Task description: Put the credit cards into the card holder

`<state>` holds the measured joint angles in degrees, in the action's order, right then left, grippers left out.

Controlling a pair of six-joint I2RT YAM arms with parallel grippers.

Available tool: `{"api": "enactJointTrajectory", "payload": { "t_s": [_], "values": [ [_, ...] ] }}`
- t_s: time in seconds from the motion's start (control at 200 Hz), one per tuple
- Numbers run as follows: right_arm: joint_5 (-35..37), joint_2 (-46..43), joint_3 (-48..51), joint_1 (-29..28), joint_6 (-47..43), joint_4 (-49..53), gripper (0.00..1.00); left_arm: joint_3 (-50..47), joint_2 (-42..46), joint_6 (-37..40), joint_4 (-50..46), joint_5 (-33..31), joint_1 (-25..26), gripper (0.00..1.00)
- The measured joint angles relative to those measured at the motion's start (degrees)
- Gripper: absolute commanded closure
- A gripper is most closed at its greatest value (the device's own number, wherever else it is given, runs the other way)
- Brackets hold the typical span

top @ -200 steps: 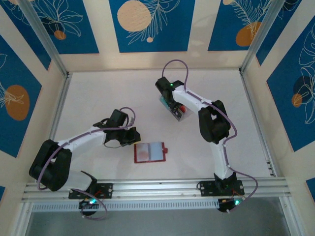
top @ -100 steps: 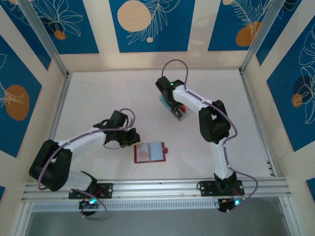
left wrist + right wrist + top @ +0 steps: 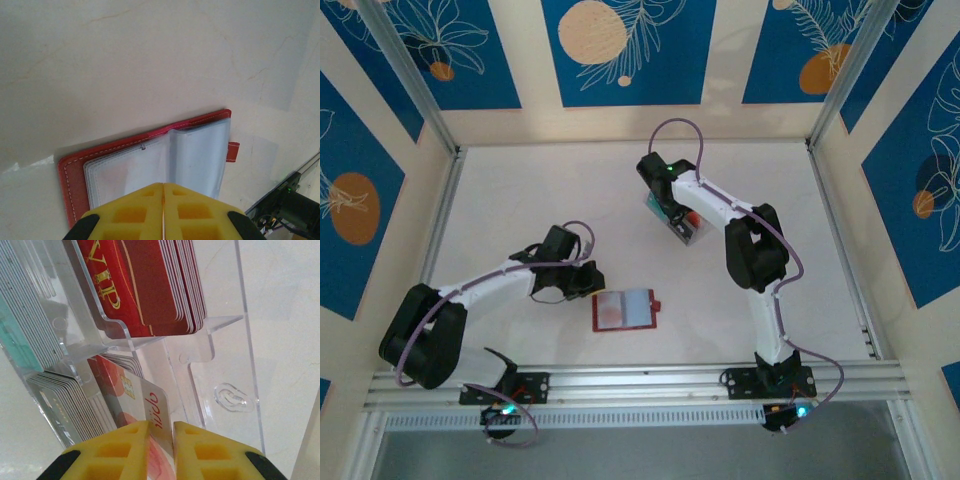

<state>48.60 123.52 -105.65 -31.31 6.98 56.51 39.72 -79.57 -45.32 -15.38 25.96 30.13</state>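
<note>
**A:** What is the card holder [image 3: 625, 310] made of, and where is it?

**B:** It has a red leather-look cover with pale stitching along the rim, and it lies open and flat on the pale, faintly creased surface [image 3: 520, 200], near the front edge between the two arms. Inside are clear, glossy plastic pockets. In the left wrist view one leaf of the card holder [image 3: 150, 150] bows upward, and a small red tab sticks out from its right side.

**A:** And the left fingers [image 3: 588, 280]?

**B:** They are yellow, blocky and ribbed. In the wrist view the left fingers [image 3: 159, 200] are pressed together with nothing between them, over the holder. They cover the holder's near edge, so I can't tell whether they touch it or whether anything sits in the pockets.

**A:** What about the other side?

**B:** The right fingers [image 3: 672, 215] are down in a clear plastic box [image 3: 682, 230] further back on the surface. The box [image 3: 225, 340] has thin, rigid, see-through walls and dividers. The credit cards [image 3: 145, 285] stand in it on edge, in tight stacks with rounded corners. One stack is deep red with gold "VIP" lettering, and the others show mostly pale and teal edges.

**A:** Are they holding anything?

**B:** The right fingers [image 3: 180, 437] are drawn in to a narrow slot around a white card [image 3: 150, 405] with red script and a red-and-gold pattern, at the front of its stack. Its lower end is hidden between them and I can't read the script. From above, the arm hides much of the box.
</note>
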Motion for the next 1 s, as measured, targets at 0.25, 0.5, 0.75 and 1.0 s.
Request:
{"api": "enactJointTrajectory", "payload": {
  "t_s": [0.25, 0.5, 0.75, 1.0],
  "values": [
    [0.0, -0.1, -1.3, -0.1, -0.7, 1.5, 0.87, -0.2, 0.0, -0.2, 0.0, 0.2, 0.0, 0.92],
    [-0.5, -0.5, -2.4, -1.0, -1.1, 3.6, 0.89, -0.3, 0.0, -0.2, 0.0, 0.2, 0.0, 0.92],
    [-2.2, -0.5, -3.8, -1.4, -1.9, 5.6, 0.94, -0.3, 0.0, -0.2, 0.0, 0.5, 0.0, 0.92],
    [-3.0, -0.7, -6.4, -2.1, -2.5, 7.8, 1.0, -0.2, 0.0, 0.4, -0.6, 0.6, 0.0, 0.92]
  ]
}}
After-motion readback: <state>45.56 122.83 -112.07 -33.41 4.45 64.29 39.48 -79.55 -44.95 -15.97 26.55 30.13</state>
